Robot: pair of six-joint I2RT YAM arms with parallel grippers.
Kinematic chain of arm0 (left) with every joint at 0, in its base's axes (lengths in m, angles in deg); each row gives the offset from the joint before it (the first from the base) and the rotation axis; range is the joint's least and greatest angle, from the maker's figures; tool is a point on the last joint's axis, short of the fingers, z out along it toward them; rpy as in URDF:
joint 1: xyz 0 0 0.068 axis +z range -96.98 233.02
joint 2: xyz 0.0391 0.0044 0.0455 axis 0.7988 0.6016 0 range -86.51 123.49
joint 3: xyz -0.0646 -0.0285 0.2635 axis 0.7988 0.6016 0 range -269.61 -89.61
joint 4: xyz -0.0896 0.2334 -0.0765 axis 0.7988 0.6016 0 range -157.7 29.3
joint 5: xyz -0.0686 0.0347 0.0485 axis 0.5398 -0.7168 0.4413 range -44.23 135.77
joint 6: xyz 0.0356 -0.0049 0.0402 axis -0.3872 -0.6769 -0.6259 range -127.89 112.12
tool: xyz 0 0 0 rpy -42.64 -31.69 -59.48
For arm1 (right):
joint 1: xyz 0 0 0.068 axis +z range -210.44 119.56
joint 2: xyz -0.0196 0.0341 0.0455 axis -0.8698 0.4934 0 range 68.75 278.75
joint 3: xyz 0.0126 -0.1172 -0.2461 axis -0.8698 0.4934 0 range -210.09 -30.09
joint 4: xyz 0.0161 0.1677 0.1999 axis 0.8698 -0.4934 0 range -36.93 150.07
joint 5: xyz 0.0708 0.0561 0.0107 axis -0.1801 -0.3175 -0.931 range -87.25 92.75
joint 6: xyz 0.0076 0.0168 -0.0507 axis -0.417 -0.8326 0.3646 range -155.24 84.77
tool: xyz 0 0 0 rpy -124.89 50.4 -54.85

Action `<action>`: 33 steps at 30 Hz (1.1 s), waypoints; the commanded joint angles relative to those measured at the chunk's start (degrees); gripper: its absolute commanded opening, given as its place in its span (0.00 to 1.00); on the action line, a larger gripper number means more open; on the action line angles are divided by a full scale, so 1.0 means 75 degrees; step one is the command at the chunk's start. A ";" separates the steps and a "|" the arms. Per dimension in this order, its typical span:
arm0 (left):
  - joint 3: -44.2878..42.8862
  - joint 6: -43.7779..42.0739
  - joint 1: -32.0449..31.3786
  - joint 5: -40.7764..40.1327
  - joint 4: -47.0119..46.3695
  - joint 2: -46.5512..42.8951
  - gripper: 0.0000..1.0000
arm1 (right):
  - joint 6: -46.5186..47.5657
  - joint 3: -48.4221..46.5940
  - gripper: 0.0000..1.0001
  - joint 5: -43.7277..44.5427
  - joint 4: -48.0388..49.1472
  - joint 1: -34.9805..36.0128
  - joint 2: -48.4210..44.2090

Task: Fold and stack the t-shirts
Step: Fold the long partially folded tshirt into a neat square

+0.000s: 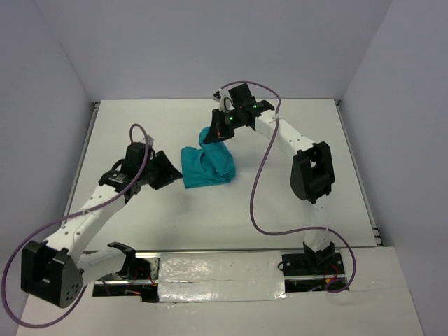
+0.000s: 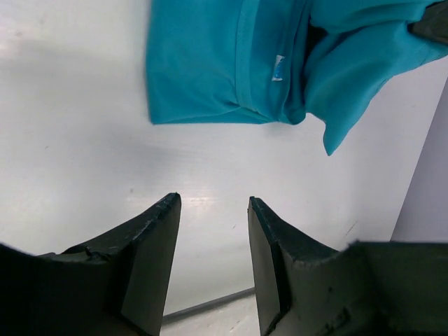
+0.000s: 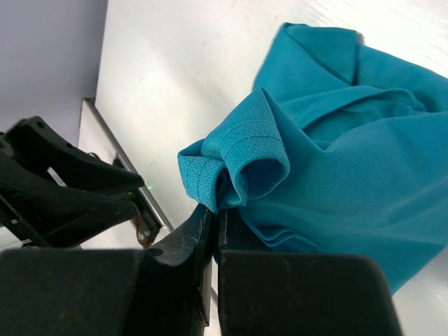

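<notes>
One shirt (image 1: 208, 168) lies bunched in the middle of the white tabletop (image 1: 210, 217). There is bare room all around the shirt. There are two end effectors. The left end effector (image 1: 170, 172) sits just left of the shirt, fingers apart, holding nothing. The right end effector (image 1: 218, 128) is at the shirt's far edge. Only its wrist view shows it pinched tight on a rolled hem (image 3: 238, 164). Only the left wrist view shows a small tag (image 2: 278, 68).

This is a robotics lab test cell: a white counter (image 1: 210, 217) is boxed in by plain pale walls (image 1: 210, 49) behind it and on both sides; the left arm (image 1: 94, 210) and the right arm (image 1: 280, 140) are bolted at the counter's near edge. Purple cables (image 1: 253, 210) loop over the counter; silvery tape (image 1: 217, 269) covers its near edge between the arm bases.
</notes>
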 commanded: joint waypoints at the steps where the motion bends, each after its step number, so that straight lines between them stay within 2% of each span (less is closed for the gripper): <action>1: 0.0219 0.0040 0.0126 -0.0260 0.0447 -0.0736 0.56 | -0.0398 -0.0636 0.00 0.0088 0.0374 0.0383 0.0196; 10: 0.0817 0.0333 0.0184 -0.0412 0.1045 -0.1838 0.56 | -0.0973 -0.1070 0.00 0.1072 0.0480 0.1017 0.1063; 19: 0.0922 0.0322 0.0196 -0.0542 0.1479 -0.2120 0.56 | -0.1781 -0.0965 0.00 0.1506 0.1334 0.1415 0.1286; 33: 0.1204 0.0591 0.0208 -0.0518 0.1818 -0.2530 0.56 | -0.2790 -0.1292 0.02 0.2292 0.1920 0.1978 0.2118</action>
